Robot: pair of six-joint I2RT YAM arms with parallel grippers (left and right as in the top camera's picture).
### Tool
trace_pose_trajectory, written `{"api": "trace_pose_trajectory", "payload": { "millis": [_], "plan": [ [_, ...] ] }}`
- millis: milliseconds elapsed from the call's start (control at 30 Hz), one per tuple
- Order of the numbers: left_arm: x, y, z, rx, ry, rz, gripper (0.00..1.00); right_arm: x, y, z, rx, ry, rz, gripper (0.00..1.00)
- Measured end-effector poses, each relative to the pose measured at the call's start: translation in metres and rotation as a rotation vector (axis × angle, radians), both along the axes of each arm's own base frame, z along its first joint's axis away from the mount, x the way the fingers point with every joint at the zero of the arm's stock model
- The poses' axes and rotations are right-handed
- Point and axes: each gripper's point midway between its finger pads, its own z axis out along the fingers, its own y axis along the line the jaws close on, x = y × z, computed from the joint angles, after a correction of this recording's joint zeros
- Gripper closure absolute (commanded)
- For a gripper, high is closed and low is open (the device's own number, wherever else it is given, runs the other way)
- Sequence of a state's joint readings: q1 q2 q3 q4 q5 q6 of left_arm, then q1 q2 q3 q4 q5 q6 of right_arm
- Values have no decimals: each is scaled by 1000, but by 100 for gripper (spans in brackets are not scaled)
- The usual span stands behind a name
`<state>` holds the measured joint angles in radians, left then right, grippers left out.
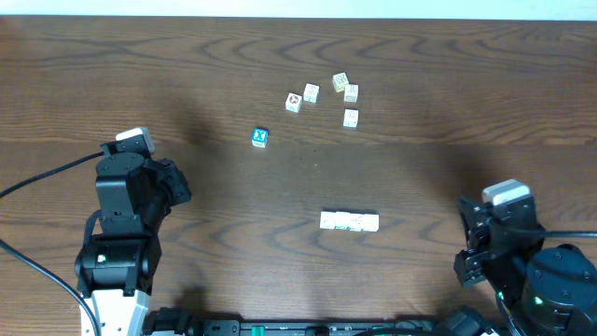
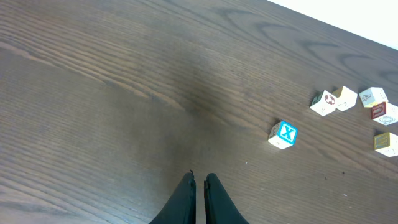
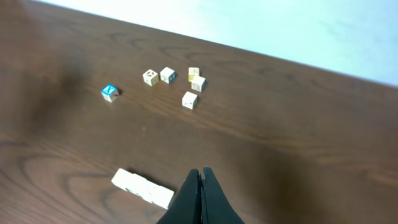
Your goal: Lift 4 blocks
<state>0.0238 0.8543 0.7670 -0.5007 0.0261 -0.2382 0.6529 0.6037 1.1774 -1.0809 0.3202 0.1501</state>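
While the left wrist view looks along the tabletop: left pincer [image 2: 199,178], fingers drawn together, nothing between them. A blue-faced cube [image 2: 283,134] lies ahead and to its right. The loose cubes [image 2: 344,98] lie farther right, well apart from it.

Right wrist view: right pincer [image 3: 202,172], fingers pressed together, empty. Row of four blocks [image 3: 142,188], cream, laid end to end and touching, on the table [image 3: 298,143] just left of the fingertips and not touched by them. Loose cubes well ahead; blue-faced cube ahead and left.

Overhead view: row of four blocks [image 1: 349,221] between the two pincers, nearer the right one, clear of both. Loose cubes lie beyond it.
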Motion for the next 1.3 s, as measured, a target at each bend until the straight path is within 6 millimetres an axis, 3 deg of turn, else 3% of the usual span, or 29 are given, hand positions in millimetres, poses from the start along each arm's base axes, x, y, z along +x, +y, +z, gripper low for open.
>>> {"api": "trace_pose_trajectory", "payload": {
  "millis": [300, 533, 700, 900, 1000, 1300],
  "plan": [
    [-1, 0, -1, 8, 4, -3, 92, -3, -7, -5, 125, 69, -93, 99],
    [-1, 1, -1, 10, 6, -4, 92, -11, -16, 17, 187, 48, -120, 99],
    [-1, 1, -1, 10, 6, -4, 92, -12, -20, 20, 194, 45, -142, 99],
    [-1, 1, -1, 10, 6, -4, 92, -4, -52, 14, 131, 11, -331, 99],
    [-1, 0, -2, 9, 10, -4, 92, 7, -59, 2, 111, 14, -407, 99],
    [-2, -7, -35, -22, 114, -37, 92, 38, -53, -93, 87, 195, -522, 99]
  ]
}}
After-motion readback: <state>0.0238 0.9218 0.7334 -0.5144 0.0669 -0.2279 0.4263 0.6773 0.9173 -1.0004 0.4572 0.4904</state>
